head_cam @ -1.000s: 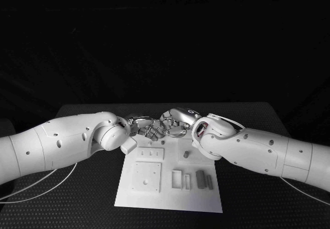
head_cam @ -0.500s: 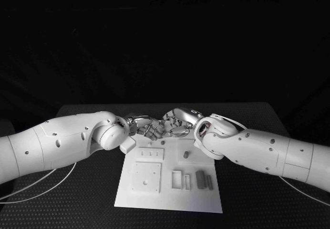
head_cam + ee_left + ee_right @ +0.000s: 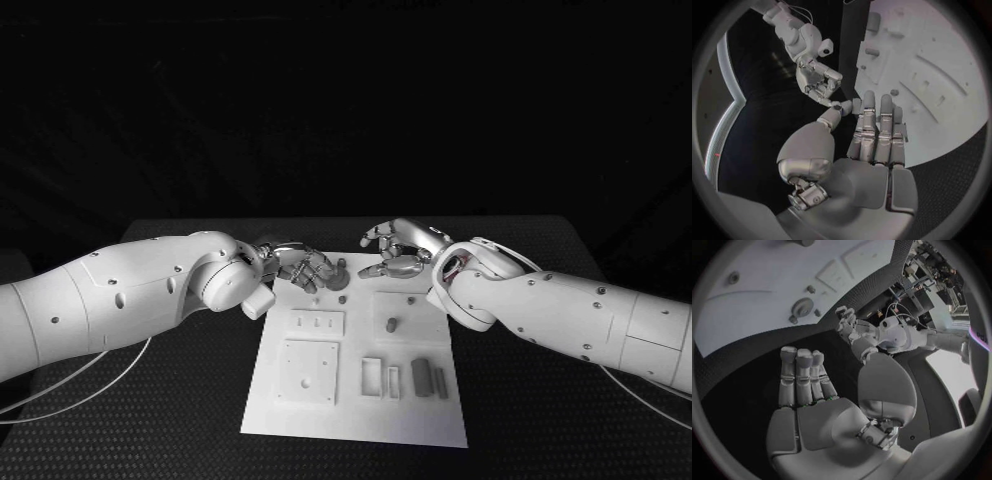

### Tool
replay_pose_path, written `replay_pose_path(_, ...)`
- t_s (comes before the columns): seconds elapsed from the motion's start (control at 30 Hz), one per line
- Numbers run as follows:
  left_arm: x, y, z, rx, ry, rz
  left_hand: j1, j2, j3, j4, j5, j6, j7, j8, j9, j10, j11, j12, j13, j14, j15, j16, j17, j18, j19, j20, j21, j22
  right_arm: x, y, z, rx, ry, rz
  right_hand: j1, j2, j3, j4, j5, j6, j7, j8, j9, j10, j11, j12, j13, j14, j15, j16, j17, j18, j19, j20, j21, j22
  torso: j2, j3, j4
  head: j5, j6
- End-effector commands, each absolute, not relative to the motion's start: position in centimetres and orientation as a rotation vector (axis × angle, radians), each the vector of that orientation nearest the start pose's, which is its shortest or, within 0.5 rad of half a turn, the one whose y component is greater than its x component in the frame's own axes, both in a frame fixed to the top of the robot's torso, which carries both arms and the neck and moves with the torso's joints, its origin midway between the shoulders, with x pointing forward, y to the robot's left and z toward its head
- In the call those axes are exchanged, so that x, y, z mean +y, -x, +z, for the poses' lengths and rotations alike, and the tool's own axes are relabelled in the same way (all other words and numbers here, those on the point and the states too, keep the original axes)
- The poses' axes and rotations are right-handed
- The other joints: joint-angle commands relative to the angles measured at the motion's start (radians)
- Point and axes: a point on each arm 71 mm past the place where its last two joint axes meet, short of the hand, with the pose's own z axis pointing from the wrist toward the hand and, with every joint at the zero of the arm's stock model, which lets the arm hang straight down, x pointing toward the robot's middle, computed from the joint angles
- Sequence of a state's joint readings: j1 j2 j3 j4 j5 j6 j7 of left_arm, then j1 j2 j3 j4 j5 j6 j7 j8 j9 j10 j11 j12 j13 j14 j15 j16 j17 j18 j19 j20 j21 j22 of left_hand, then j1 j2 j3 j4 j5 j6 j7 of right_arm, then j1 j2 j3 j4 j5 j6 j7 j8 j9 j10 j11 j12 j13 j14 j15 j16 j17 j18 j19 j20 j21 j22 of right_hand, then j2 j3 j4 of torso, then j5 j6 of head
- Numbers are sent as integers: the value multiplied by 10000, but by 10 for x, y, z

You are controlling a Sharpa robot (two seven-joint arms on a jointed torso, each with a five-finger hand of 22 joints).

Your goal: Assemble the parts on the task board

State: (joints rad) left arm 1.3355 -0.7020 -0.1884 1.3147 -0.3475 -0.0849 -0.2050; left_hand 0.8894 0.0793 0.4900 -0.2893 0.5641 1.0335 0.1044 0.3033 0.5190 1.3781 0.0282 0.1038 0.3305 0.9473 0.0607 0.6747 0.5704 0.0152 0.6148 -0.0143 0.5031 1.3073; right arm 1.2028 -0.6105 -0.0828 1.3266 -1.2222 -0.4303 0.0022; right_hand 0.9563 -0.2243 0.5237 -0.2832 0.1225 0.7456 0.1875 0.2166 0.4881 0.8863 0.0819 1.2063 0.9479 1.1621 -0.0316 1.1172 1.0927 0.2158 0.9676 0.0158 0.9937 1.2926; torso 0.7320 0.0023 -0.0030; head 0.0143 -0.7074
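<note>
The white task board (image 3: 361,415) lies in the middle of the black table. A round grey part (image 3: 339,281) sits at its far edge, just by my left hand's fingertips; in the right wrist view the same round part (image 3: 803,306) lies flat on the board (image 3: 754,300). My left hand (image 3: 296,266) hovers at the far left corner with its fingers curled. My right hand (image 3: 397,249) is above the far edge, its fingers loosely curled and empty. A small grey peg (image 3: 392,324) and two grey bars (image 3: 428,377) are on the board.
Raised white blocks take up the board's left half, and rectangular recesses sit in its right half. Both white forearms cross the table on either side of the board. Cables (image 3: 58,400) trail on the table by the left arm.
The two hands were pressed together over the board's far edge and have now drawn apart, left hand to the left, right hand to the right. The round grey part now shows on the board.
</note>
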Motion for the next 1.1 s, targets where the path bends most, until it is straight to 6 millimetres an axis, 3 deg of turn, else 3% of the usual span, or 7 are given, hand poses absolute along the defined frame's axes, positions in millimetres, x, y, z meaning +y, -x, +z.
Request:
replay_pose_path(0.03,201,-521,-212,22170,7033,-8972,-141,42,48,13,40,246,-98,69,34,138,-4,87,41,124,-32,118,54,-152,104,-30,100,237,-154,-519,-199,15930,-1297,9067,-132,60,-96,-35,157,0,59,-6,-3,-66,-19,13,-60,-81,16,-14,-38,416,-42,51,-43,0,0,11,-12,38,-15)
replay_pose_path(0.37,207,-525,-216,23277,5467,-6665,-471,284,97,-11,246,516,-268,358,502,416,-219,678,555,374,-241,718,278,-152,350,-267,453,229,-202,-554,-164,15191,-3093,8834,-135,361,-316,-69,882,96,38,65,-14,-170,-37,81,-308,-218,2,-30,-191,460,-185,193,-121,33,5,10,-13,124,-114)
replay_pose_path(0.4,208,-525,-217,23341,5325,-6496,-429,208,230,22,-48,560,-295,395,555,454,-248,745,610,412,-266,765,290,-152,389,-298,484,225,-206,-557,-161,15133,-3113,8732,-117,386,-327,-71,920,99,39,67,-18,-183,-37,85,-327,-234,3,-32,-203,460,-202,203,-130,37,1,5,-10,118,-136)
replay_pose_path(0.43,208,-526,-216,23356,5225,-6353,-233,-38,1006,164,-1304,601,-349,444,666,450,-293,852,722,465,-326,844,302,-152,491,-383,528,190,-209,-560,-159,15053,-3147,8633,-85,412,-326,-76,984,99,39,68,-22,-200,-36,87,-346,-252,4,-35,-215,460,-223,212,-140,40,0,3,-14,123,-158)
replay_pose_path(0.47,208,-527,-216,23328,5130,-6233,-437,-190,1563,229,-1589,639,-358,457,767,433,-305,960,836,505,-346,895,282,-152,550,-398,566,192,-212,-562,-156,14984,-3138,8530,-64,423,-328,-75,1070,98,41,67,-27,-218,-33,88,-364,-274,7,-42,-227,460,-246,222,-153,43,0,0,-17,126,-169)
replay_pose_path(0.73,198,-528,-216,23499,3665,-5044,-1378,-262,2208,89,-1384,1086,-592,709,1509,610,-521,1719,1558,884,-580,1350,299,-152,847,-632,1038,228,-224,-572,-151,14882,-3600,8289,31,529,-372,-72,1395,108,48,71,-63,-270,-25,158,-473,-321,15,-5,-291,460,-293,277,-167,80,5,10,6,154,-361)
replay_pose_path(1.1,178,-523,-225,23480,1782,-3948,-1428,-277,2310,55,-1343,1181,-648,725,1769,588,-562,1949,1782,934,-629,1484,293,-152,837,-700,1191,228,-218,-572,-150,14947,-3586,8404,20,610,-401,-65,1571,126,50,78,-90,-295,-22,214,-547,-342,19,30,-333,460,-304,305,-174,101,-1,4,11,160,-539)
